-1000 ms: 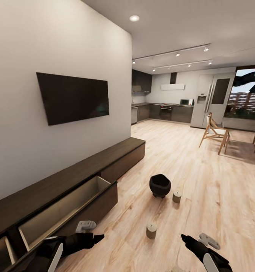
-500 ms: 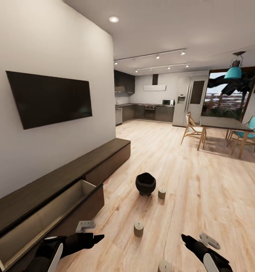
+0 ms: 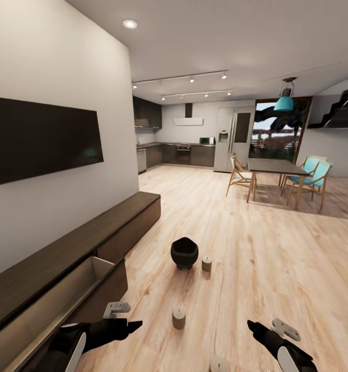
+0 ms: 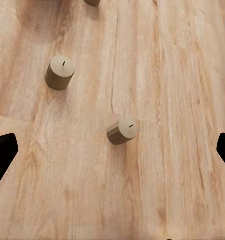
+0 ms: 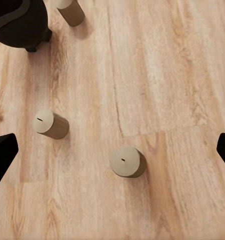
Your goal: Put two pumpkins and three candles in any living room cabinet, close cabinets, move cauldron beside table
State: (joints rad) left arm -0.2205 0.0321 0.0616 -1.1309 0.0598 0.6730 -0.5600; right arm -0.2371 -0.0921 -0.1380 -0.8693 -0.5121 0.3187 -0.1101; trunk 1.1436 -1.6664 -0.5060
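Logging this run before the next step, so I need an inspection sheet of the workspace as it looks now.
Surface: light wood floor, bare around the things.
Job's things: black cauldron upright on the floor; one candle beside it, a second candle nearer the robot, a third candle at the picture's bottom edge; the cabinet has two drawers open with nothing seen inside; pumpkins: nothing seen.
Clutter: nothing seen.
Grippers: left gripper and right gripper both open, holding nothing.
Cables: nothing seen.
Surroundings: wall television, dining table with chairs, kitchen beyond.
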